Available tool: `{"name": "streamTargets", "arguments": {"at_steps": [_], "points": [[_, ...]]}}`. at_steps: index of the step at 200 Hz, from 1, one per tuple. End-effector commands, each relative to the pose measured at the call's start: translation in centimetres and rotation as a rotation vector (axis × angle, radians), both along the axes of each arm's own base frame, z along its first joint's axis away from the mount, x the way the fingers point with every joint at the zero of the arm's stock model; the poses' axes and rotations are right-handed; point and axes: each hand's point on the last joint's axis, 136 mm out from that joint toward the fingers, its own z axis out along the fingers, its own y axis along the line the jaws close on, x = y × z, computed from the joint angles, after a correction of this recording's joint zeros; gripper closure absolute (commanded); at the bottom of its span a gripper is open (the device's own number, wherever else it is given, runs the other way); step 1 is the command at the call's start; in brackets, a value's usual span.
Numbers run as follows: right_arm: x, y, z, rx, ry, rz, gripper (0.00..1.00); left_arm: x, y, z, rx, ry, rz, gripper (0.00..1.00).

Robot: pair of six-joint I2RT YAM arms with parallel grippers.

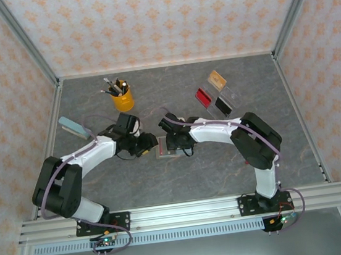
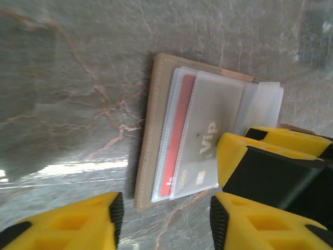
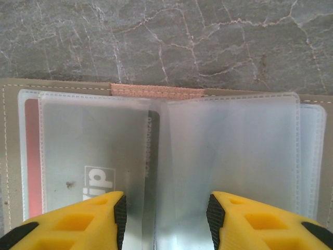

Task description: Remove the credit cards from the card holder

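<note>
Two finger pairs, both spread, pinching nothing: left gripper (image 2: 164, 219) in the air just left of the card holder (image 2: 151, 130), right gripper (image 3: 165, 213) above its clear sleeves (image 3: 234, 156). Lying open mid-table (image 1: 165, 184) between the arms; tan outside, red card (image 2: 179, 135) and pale card (image 2: 205, 140) marked "Vip" tucked inside. Farther right, clear tray (image 1: 235, 94) with red, black and orange cards.

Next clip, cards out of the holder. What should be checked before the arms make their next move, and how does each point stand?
1. The card holder lies open on the table: ok.
2. Holder emptied: not ok; a red card and a Vip card sit in its clear sleeves.
3. The left claw is free, jaws apart: ok.
4. The right claw hangs over the sleeves, jaws apart: ok.
5. Either claw touching a sleeve: cannot tell.
</note>
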Motion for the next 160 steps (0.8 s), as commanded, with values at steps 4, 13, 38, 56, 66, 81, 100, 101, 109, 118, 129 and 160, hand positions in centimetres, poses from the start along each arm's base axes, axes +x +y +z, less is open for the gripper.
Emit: {"name": "streamTargets", "arguments": {"at_steps": [4, 13, 38, 56, 66, 81, 100, 101, 109, 118, 129, 160], "points": [[-1.8, -2.6, -3.8, -0.069, 0.102, -0.018, 0.55, 1.3, -2.2, 0.9, -0.073, -0.032, -0.023, 0.61], [-1.8, -2.6, -3.8, -0.064, 0.103, -0.021, 0.55, 1.4, -2.5, 0.7, -0.077, -0.027, -0.026, 0.64], [-1.8, -2.7, -3.9, -0.049, 0.11, -0.027, 0.56, 1.3, -2.9, -0.1, -0.073, -0.007, -0.038, 0.72], [-1.9, -2.5, -4.0, -0.033, 0.12, -0.026, 0.57, 1.2, -3.3, -0.7, -0.079, 0.006, -0.046, 0.76], [-1.9, -2.5, -4.0, -0.028, 0.124, -0.027, 0.57, 1.1, -3.4, -0.9, -0.087, 0.011, -0.05, 0.78], [-1.9, -2.5, -4.1, -0.028, 0.126, -0.029, 0.57, 1.1, -3.5, -1.1, -0.083, 0.016, -0.051, 0.78], [-1.9, -2.5, -4.1, -0.021, 0.129, -0.033, 0.57, 1.0, -3.1, -1.6, -0.056, 0.031, -0.046, 0.78], [-1.9, -2.5, -4.1, -0.021, 0.13, -0.033, 0.57, 1.0, -3.1, -1.6, -0.055, 0.033, -0.046, 0.78], [-1.9, -2.5, -4.2, -0.019, 0.132, -0.034, 0.57, 0.9, -3.0, -1.9, -0.047, 0.042, -0.045, 0.78], [-1.9, -2.5, -4.2, -0.018, 0.134, -0.036, 0.57, 0.8, -2.8, -2.3, -0.032, 0.053, -0.043, 0.77], [-1.9, -2.5, -4.2, -0.017, 0.136, -0.038, 0.57, 0.6, -2.4, -2.7, -0.009, 0.064, -0.039, 0.76], [-2.0, -2.8, -4.5, -0.029, 0.144, -0.041, 0.61, 0.5, -2.2, -3.1, 0.005, 0.069, -0.038, 0.75]]}}
